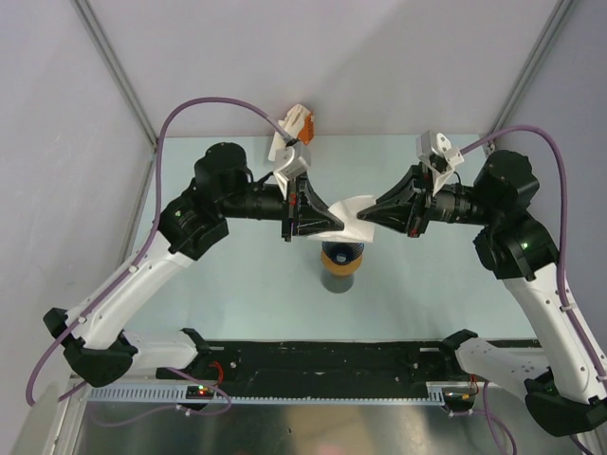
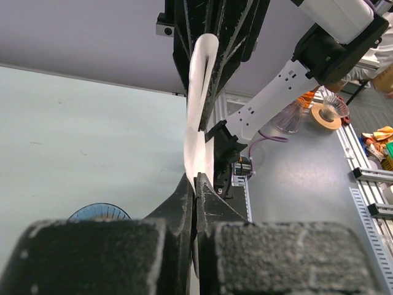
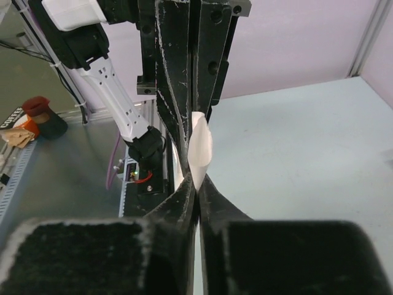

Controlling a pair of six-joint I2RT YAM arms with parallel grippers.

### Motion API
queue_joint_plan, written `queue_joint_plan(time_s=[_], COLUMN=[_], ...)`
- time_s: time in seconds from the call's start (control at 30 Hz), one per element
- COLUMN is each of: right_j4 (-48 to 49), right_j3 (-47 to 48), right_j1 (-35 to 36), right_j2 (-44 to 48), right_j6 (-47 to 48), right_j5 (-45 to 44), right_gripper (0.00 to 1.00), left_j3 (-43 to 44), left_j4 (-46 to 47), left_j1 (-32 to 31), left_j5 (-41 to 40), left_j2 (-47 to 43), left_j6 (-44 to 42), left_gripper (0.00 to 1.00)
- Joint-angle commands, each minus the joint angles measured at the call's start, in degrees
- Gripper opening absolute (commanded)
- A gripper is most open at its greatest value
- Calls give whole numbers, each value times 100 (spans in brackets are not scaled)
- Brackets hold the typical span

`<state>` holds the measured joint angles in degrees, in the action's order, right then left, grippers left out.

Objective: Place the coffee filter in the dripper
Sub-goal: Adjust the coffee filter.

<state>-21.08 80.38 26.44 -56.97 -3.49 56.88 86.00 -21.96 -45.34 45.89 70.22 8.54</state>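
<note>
coffee filter (image 1: 349, 210) between left tool (image 1: 330, 226) and right tool (image 1: 365, 216), both clamped on it, above dripper (image 1: 341, 252)

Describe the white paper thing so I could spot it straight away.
Over the middle of the pale table, the left gripper and right gripper meet. The coffee filter is pinched between them, above the blue dripper: the only thin white sheet there.

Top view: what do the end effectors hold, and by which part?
The coffee filter: left end effector pinches one edge, right end effector the opposite edge.
</note>
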Motion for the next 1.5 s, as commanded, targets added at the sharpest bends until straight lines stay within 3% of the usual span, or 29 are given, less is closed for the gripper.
queue_joint_plan(time_s=[0.0, 0.07, 0.17, 0.27, 0.3, 0.4, 0.47, 0.5, 0.57, 0.63, 0.73, 0.97, 1.3, 1.47], right_j4=[360, 412, 458, 488, 494, 512, 523, 494, 338, -29, -737, -1317, -1532, -1608], right_j3=[240, 245, 279, 354, 377, 423, 414, 411, 407, 393, 291, -51, -145, -151], right_j1=[-16, -16, -16, -22, -23, -47, -79, -104, -156, -224, -265, -171, 18, 23], right_j2=[-26, -29, -37, -72, -88, -120, -126, -128, -127, -132, -75, -4, -96, -113], right_j6=[-228, -279, -349, -407, -425, -443, -469, -482, -479, -315, 167, 685, 809, 830], right_j5=[81, 63, 29, 31, 36, 172, 209, 200, 176, 227, 310, 269, 300, 358], right_gripper=[2, 2, 20, 27, 25, 5, 1, 4, 30, 48, 55, 36, 32, 16], left_j3=[-47, -72, -107, -140, -160, -176, -163, -141, -58, 46, 130, 169, 274, 310], left_j4=[106, 102, 104, 99, 102, 99, 96, 95, 99, 100, 103, 104, 98, 103], left_j1=[26, 32, 27, 33, 29, 26, 28, 31, 51, 76, 119, 149, 150, 157], left_j5=[155, 157, 177, 187, 190, 189, 185, 197, 246, 283, 309, 417, 396, 388], left_j2=[10, -6, -8, -6, -2, -3, 0, 5, 28, 43, 34, 62, 64, 67], left_j6=[-146, -173, -198, -230, -243, -261, -255, -238, -194, -164, -144, -117, -141, -157], left_gripper=[0, 0, 0, 0, 0, 0, 0, 0, 0, 0, 0, 0, 0, 0])
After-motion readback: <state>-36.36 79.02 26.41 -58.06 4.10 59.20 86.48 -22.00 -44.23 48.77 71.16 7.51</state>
